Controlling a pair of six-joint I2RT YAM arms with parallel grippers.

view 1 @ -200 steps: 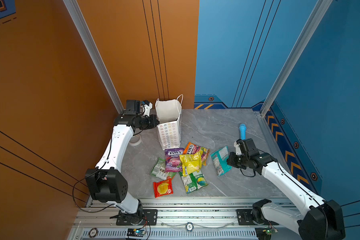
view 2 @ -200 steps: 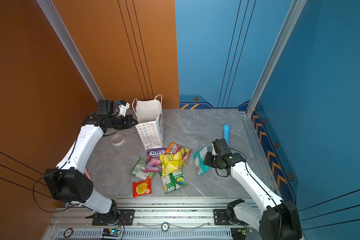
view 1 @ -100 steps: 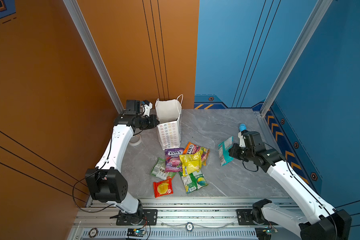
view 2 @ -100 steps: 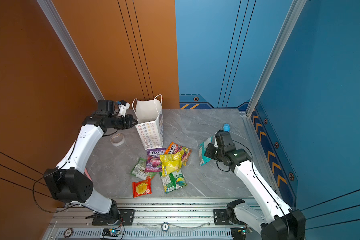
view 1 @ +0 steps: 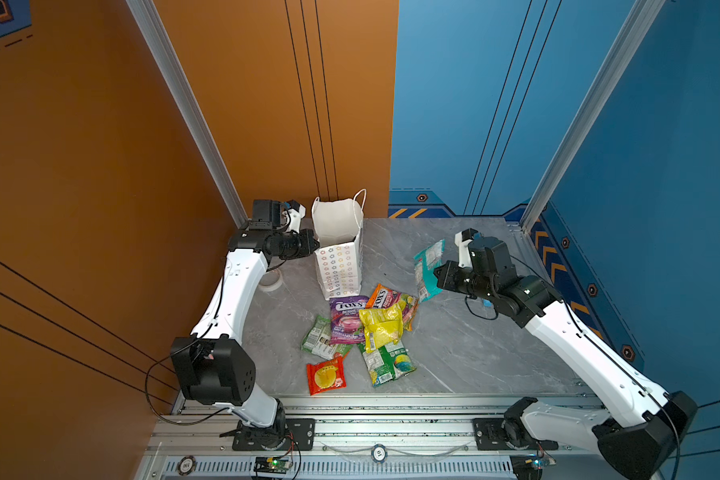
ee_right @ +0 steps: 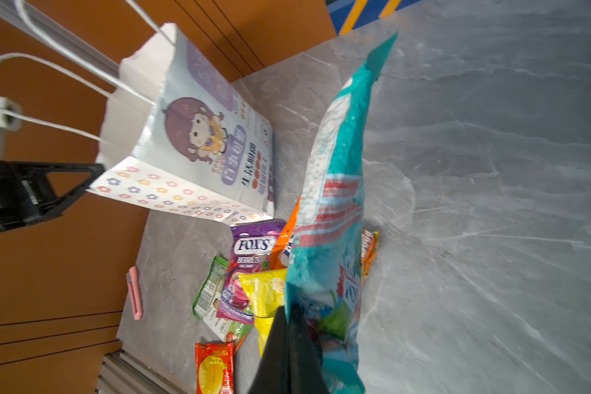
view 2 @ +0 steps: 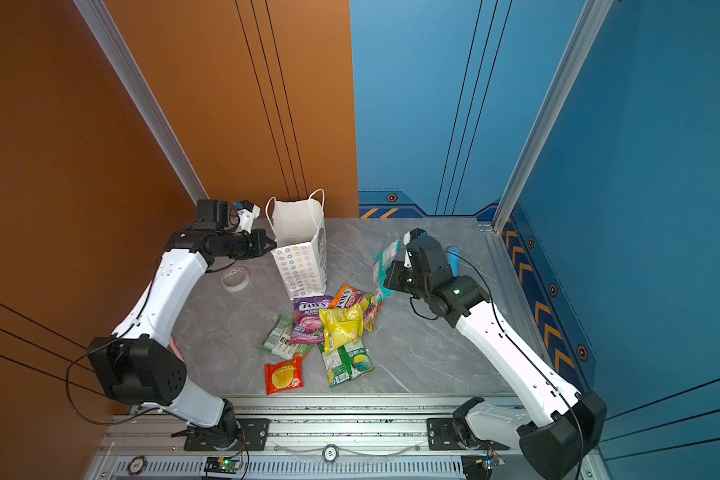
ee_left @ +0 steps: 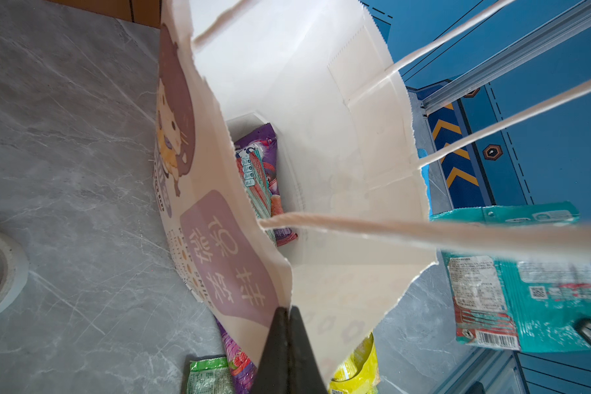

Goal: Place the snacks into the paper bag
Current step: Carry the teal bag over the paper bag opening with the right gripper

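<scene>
- The snacks [view 1: 366, 328] lie mostly in a loose heap on the grey worktop [view 1: 454, 345], just in front of the paper bag [view 1: 339, 266] — a purple FOX'S packet [view 1: 347, 318], an orange one partly under a yellow pouch [view 1: 381, 326], two green packets, and a red pouch [view 1: 326, 375] nearest the front edge
- We see one more, the teal packet [view 1: 427, 270], held clear of the worktop to the right of the bag and apart from it; the right claw [ee_right: 289, 314] is clenched on one edge of it, and it stands nearly upright
- The bag stands upright near the back wall with its mouth open, and the left claw [ee_left: 288, 312] is pinched tight on the rim at one corner
- Looking down into the bag from the left wrist, we make out two more packets [ee_left: 263, 177] at the bottom — one purple, one striped, both close against a wall
- A roll of tape [view 2: 234, 277] lies flat beside the left arm, clear of the bag
</scene>
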